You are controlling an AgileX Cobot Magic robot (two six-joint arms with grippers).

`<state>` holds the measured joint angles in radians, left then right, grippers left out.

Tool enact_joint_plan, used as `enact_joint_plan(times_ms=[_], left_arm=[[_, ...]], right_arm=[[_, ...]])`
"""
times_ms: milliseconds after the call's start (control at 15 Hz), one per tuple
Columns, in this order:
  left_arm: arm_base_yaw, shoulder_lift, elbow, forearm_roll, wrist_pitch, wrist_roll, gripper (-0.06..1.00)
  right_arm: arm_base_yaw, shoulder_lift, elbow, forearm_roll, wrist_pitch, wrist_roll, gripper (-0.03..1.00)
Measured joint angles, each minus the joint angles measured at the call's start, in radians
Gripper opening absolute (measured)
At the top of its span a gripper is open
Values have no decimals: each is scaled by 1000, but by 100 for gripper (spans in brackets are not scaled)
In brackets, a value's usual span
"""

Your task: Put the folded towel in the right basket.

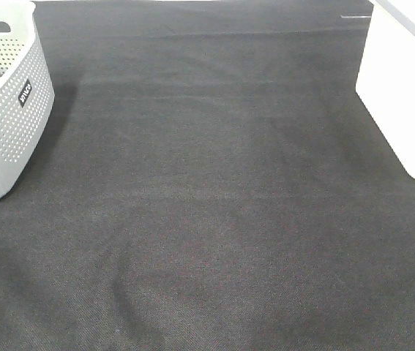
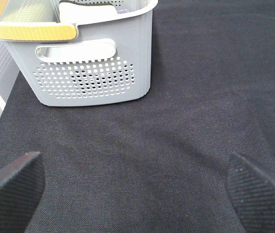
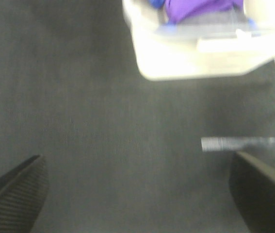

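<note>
A purple folded towel [image 3: 200, 7] lies inside the white right basket [image 3: 200, 60], seen in the right wrist view. In the exterior high view the white basket [image 1: 405, 95] stands at the right edge and its inside is out of view. My right gripper [image 3: 137, 189] is open and empty above the black cloth, a short way from the white basket. My left gripper [image 2: 137, 189] is open and empty above the cloth, facing the grey basket [image 2: 93, 73]. Neither gripper shows in the exterior high view.
The grey perforated basket [image 1: 6, 102] with a yellow handle [image 2: 30, 31] stands at the far left. A black cloth [image 1: 207, 205] covers the table. A strip of silver tape [image 3: 241, 143] lies on the cloth near the white basket.
</note>
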<state>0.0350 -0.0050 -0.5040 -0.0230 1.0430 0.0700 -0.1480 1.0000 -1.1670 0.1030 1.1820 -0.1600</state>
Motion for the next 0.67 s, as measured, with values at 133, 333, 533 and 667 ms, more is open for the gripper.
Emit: enact_joint_plan(times_ms=[133,333,533,667], left_arm=[[0,0,0,0,0,0,94],[0,0,0,0,0,0,94],[0,0,0,0,0,0,94],[0,0,0,0,0,0,94]], right_arm=[[0,-234,154,3,5,11,97],[0,-545,332,-5,6,18,97],[0,-694,419,-10,6,-4,97],[0,-811,491,-8,6,-10,97]])
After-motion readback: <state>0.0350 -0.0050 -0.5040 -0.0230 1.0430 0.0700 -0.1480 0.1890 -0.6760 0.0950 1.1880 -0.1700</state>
